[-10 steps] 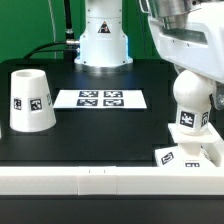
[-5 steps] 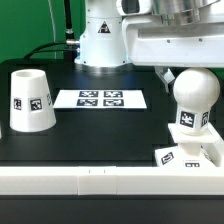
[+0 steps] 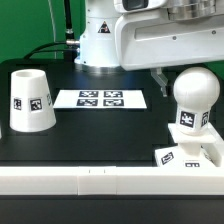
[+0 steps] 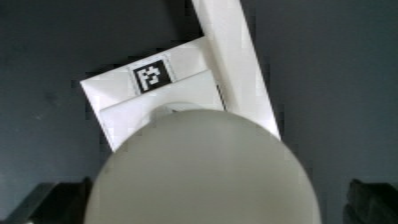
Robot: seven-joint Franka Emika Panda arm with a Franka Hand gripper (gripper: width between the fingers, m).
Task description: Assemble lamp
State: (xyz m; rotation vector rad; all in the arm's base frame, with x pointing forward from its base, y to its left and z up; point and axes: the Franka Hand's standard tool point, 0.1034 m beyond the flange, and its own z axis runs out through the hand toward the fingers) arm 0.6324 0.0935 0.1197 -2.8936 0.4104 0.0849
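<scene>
The round white bulb [image 3: 195,95] stands upright on its short stem on the flat square base [image 3: 185,157] at the exterior view's right, near the table's front edge. My gripper [image 3: 188,68] hangs just above the bulb, open and empty. One dark finger [image 3: 160,76] shows beside the bulb's top. In the wrist view the bulb [image 4: 199,165] fills the middle, with the dark fingertips [image 4: 54,200] apart on either side of it. The base [image 4: 151,95] lies beneath it. The tapered shade [image 3: 30,100] stands mouth down at the exterior view's left.
The marker board [image 3: 100,99] lies flat at the middle of the black table. The arm's white pedestal [image 3: 103,40] stands behind it. A white rail [image 3: 100,182] runs along the table's front edge, right beside the base.
My gripper has stayed open above the bulb. The hand has turned in place. The bulb stays standing on the base.
</scene>
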